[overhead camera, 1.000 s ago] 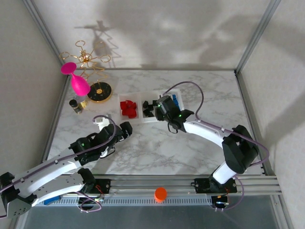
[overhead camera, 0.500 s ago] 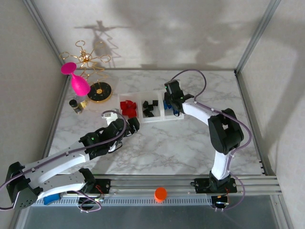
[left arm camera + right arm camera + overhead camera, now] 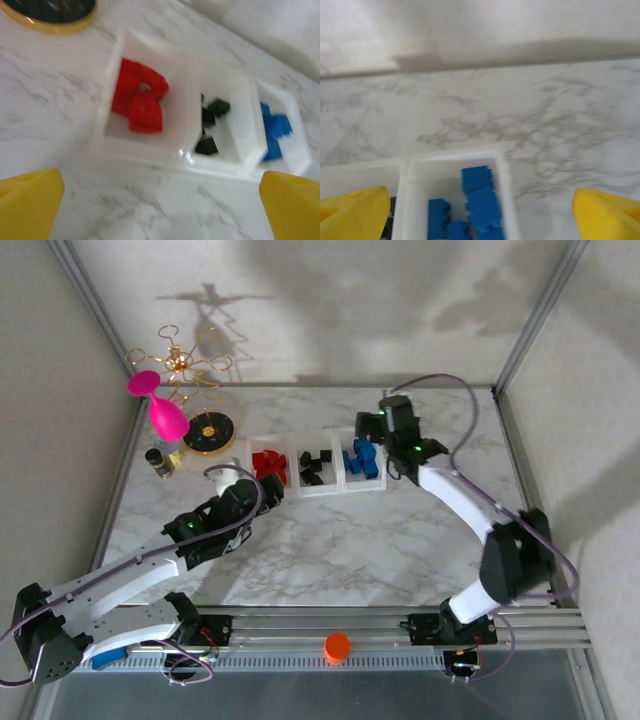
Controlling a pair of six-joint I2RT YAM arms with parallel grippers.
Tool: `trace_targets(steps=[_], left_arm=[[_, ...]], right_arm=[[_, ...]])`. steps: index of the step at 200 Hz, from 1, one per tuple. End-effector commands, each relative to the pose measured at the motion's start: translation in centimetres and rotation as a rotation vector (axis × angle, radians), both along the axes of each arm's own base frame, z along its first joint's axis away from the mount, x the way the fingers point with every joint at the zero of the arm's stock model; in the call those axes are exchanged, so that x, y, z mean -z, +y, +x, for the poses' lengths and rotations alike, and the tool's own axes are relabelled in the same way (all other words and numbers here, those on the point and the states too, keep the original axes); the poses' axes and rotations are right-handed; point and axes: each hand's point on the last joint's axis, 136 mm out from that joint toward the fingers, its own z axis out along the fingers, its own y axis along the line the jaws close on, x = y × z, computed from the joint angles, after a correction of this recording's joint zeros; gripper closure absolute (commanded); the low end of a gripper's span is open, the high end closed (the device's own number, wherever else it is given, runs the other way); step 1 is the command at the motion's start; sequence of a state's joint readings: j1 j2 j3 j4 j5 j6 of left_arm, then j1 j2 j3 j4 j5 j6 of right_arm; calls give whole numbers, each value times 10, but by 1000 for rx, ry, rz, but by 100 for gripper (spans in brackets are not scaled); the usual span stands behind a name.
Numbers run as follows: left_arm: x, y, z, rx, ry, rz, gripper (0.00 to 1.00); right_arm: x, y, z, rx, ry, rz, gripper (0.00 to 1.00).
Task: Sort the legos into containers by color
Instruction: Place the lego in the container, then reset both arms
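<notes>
Sitting in the upper middle of the top view, a row of three clear, white-rimmed square plastic bins [image 3: 318, 490] rests on the white marbled tabletop [image 3: 330, 550]. Small red plastic bricks [image 3: 267, 466] fill the left bin, black bricks [image 3: 317, 466] the middle one and blue bricks [image 3: 361, 457] the right one. The left gripper [image 3: 266, 488] hangs just below the red bin, jaws spread wide and empty; its yellow fingertips [image 3: 30, 200] sit in the lower corners of the left wrist view. The right gripper [image 3: 372, 430] hovers at the blue bin's upper right, its yellow fingertips [image 3: 352, 210] equally far apart, holding nothing.
</notes>
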State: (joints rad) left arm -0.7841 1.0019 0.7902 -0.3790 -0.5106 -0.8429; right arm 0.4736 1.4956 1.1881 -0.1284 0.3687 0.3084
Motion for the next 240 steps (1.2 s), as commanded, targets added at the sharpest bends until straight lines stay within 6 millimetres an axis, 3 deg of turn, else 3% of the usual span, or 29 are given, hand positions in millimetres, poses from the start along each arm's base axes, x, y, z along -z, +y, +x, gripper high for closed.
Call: trace_targets(steps=[1,21,42,56,71,89,107,130,153,158,179,197,218,240], left_arm=[[-30,52,12,-188,-107,131,0],[-38,100,17,-378,-173,258,1],[-26,136,25,-482,-211,328,1],[-11,158,27,-537,-225,391,0],[9,180,33,-571,-228,401,1],[32,189,45,-537,-268,384,1],[39,181,53,-473,-323,428,0],[42,171,57,-380,-402,457,0],[58,164,63,-289,-430,464,0],[60,161,65,-265,-445,466,0],[62,161,69,-208,-447,420,0],[70,144,73,-98,-473,436,1],[77,159,91,-142,-404,393,1],[80,160,91,-133,-389,381,1]], right_arm=[[-11,-63,-13,178,-72,1,1],[0,-125,-29,365,-133,-46,1],[29,-184,-47,535,-140,-85,1],[46,-210,-56,595,-158,-104,1],[61,-224,-62,613,-196,-114,1],[77,-217,-62,526,-268,-115,1],[90,-213,-62,468,-299,-99,1],[91,-201,-58,378,-358,-92,1],[101,-185,-54,280,-381,-92,1],[111,-181,-63,248,-378,-98,1],[113,-170,-66,183,-404,-101,1],[118,-167,-61,156,-372,-99,1],[118,-168,-60,153,-368,-95,1],[117,-168,-60,155,-371,-97,1]])
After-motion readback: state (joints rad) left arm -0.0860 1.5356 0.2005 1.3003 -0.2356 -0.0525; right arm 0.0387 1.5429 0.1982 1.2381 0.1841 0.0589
